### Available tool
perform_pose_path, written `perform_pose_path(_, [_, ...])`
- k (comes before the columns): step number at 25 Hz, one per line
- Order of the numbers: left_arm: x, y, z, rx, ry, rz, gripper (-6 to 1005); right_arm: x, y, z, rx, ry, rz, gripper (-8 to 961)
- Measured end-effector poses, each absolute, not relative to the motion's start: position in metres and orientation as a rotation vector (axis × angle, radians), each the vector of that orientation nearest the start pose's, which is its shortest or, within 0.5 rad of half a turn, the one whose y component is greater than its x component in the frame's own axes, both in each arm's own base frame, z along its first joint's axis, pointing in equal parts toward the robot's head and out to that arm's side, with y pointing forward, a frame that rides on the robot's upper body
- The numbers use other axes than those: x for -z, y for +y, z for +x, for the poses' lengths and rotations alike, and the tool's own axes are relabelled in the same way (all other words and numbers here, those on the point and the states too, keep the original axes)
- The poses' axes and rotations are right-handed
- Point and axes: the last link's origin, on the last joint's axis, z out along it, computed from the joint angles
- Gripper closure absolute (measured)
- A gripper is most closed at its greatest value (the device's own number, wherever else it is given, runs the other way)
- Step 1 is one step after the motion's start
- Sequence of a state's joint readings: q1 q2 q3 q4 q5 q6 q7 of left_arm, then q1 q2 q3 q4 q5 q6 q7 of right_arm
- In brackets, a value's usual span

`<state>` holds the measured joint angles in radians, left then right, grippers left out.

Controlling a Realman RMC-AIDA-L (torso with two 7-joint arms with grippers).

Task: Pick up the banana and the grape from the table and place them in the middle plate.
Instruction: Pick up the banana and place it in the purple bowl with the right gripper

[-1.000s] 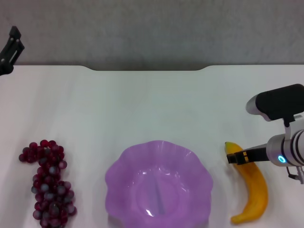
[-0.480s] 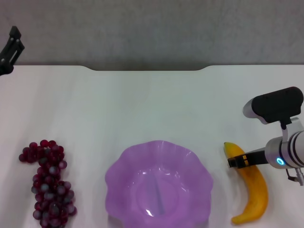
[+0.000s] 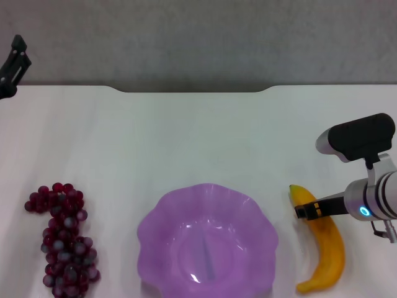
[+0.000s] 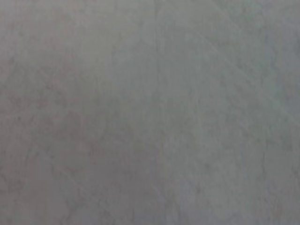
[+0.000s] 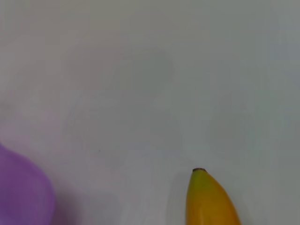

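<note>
Head view: smooth curved yellow-orange banana (image 3: 325, 248) lies on the broad white table (image 3: 198, 136), right of the translucent light-purple scalloped plate (image 3: 208, 239). The right gripper (image 3: 305, 210) sits across the banana's far end, fingers pinching it. The dark red-purple grape bunch (image 3: 62, 239) lies near left; the left gripper (image 3: 12, 65) is parked far left, finger state indeterminable.

Left wrist view: plain grey surface only.

Right wrist view: greenish banana tip, plate edge beside.

Advice: the grip is near one end, so lift slowly and level before travelling left over the rim.
</note>
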<state>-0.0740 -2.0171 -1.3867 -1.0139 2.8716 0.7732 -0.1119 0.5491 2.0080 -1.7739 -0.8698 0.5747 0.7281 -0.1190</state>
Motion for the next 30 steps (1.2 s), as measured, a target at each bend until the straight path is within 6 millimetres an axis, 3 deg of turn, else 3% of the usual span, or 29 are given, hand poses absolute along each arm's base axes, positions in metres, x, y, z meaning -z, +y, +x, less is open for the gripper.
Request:
perform_pose_path(9, [-0.065,0.336,-0.271,0.821,-0.413,-1.482,122,0.054,0.376,0.273,0.248,1.178,-2.129,451])
perform_pose_path(22, [-0.065,0.333,-0.274,0.814,-0.419,-1.478,122,-0.007,0.366,0.25,0.149,1.065,-2.097,451])
perform_pose_path(30, [-0.066,0.333,-0.274,0.815,-0.419,-1.477,122,-0.015,0.364,0.224,0.174,0.941,-2.135,451])
